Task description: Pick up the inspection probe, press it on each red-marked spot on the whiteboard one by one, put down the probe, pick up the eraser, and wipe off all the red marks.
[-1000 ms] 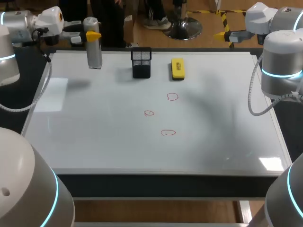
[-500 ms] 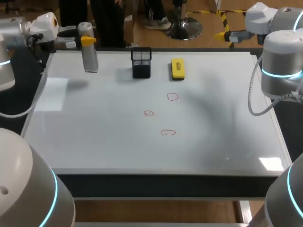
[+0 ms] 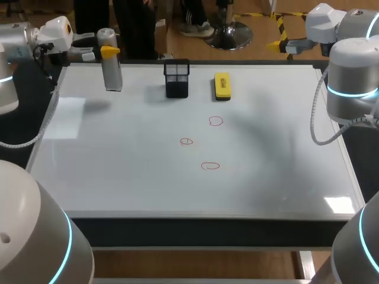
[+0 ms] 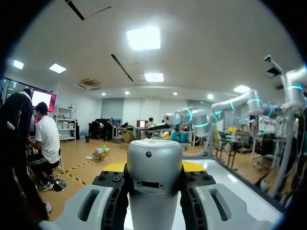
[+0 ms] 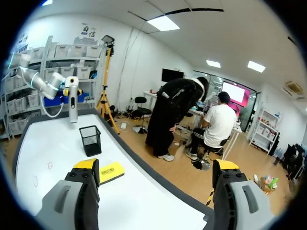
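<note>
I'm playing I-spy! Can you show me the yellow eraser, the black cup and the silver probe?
eraser (image 3: 222, 86): head view, middle of its yellow top.
black cup (image 3: 177, 78): head view, its mesh front wall.
probe (image 3: 113, 74): head view, lower half of its silver body.

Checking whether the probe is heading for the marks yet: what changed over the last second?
The left gripper, shut on the probe, shifted a little to the left, away from the red marks, then held still. Nothing was picked up or let go. The right gripper, eraser and mesh cup stayed put.
</note>
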`<action>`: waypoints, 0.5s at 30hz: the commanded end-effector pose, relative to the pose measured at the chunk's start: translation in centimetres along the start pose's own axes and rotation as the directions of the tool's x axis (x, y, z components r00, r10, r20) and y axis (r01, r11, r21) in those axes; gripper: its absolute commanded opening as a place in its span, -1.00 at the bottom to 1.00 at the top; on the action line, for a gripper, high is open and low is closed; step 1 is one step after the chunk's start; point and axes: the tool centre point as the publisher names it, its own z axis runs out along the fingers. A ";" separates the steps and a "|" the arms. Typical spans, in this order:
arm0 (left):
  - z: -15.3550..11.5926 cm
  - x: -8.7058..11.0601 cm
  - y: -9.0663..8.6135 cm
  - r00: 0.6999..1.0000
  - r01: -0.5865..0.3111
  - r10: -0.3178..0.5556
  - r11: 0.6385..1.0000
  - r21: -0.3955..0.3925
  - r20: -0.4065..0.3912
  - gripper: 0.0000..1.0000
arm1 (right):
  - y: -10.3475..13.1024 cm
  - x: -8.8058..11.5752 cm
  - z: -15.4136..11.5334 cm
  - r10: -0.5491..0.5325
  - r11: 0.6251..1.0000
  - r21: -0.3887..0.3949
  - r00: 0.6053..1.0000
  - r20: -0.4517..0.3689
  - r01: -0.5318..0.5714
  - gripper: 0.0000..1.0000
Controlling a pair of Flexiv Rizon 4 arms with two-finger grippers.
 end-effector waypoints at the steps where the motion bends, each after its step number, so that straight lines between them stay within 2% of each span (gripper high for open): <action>1: 0.0 0.0 -0.1 1.000 0.000 0.000 1.000 0.000 0.000 -1.00 | -0.5 -0.6 2.2 -0.112 0.927 0.284 0.902 -0.417 0.246 1.00; 3: 0.0 0.0 -0.1 1.000 0.000 0.000 1.000 0.000 0.000 -1.00 | -0.9 0.1 3.0 -0.105 0.861 0.359 0.817 -0.567 0.360 1.00; 5: 0.0 0.0 -0.1 1.000 0.000 0.000 1.000 0.000 0.000 -1.00 | -1.5 0.8 3.7 -0.071 0.774 0.418 0.722 -0.688 0.476 1.00; 7: 0.0 0.0 -0.1 1.000 0.000 0.000 1.000 0.000 0.000 -1.00 | -2.2 1.3 4.0 -0.021 0.673 0.460 0.637 -0.771 0.579 1.00; 10: 0.0 0.0 -0.1 1.000 0.000 0.000 1.000 0.000 0.000 -1.00 | -2.8 1.5 4.3 0.026 0.576 0.465 0.554 -0.832 0.672 1.00; 12: 0.0 0.0 -0.1 1.000 0.000 0.000 1.000 0.000 0.000 -1.00 | -3.0 1.5 4.4 0.039 0.540 0.450 0.513 -0.858 0.712 1.00; 15: 0.0 0.0 -0.1 1.000 0.000 0.000 1.000 0.000 0.000 -1.00 | -3.3 1.3 4.4 0.062 0.434 0.428 0.448 -0.892 0.793 1.00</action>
